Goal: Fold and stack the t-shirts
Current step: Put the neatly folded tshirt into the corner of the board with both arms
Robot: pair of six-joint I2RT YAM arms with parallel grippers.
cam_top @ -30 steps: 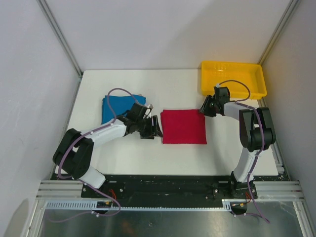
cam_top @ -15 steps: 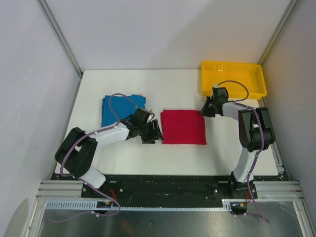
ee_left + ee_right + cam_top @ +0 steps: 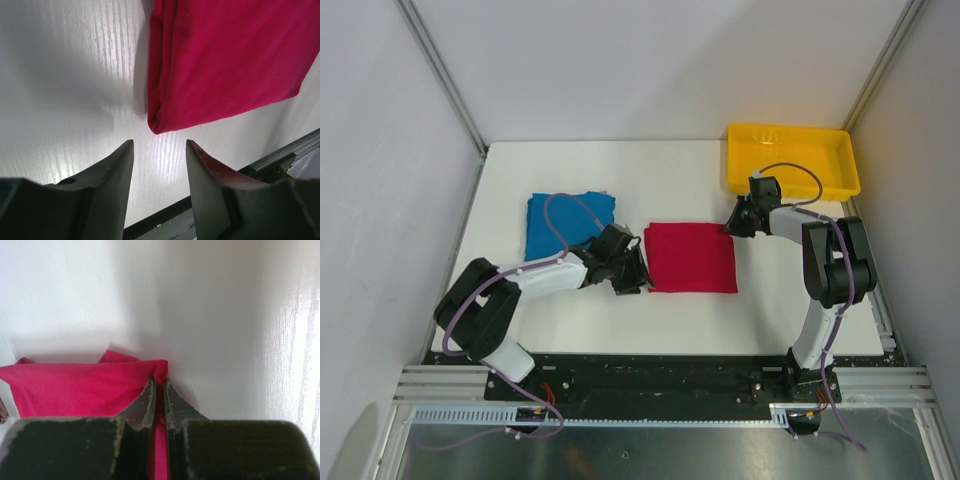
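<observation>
The top camera hangs above and behind the arm bases, looking down and forward over the whole table (image 3: pixel 680 180), far enough off to hold both arms. The left wrist camera sits low and close, looking past its fingers (image 3: pixel 107 175) at the near-left corner of the red shirt (image 3: pixel 235 55). The right wrist camera, closer still, looks along its fingers (image 3: pixel 145 402) at that shirt's far-right corner. All three views share the red shirt.

claw (image 3: pixel 159 383) pinching red t-shirt (image 3: pixel 75 385) corner, white table (image 3: pixel 210 300)
</observation>
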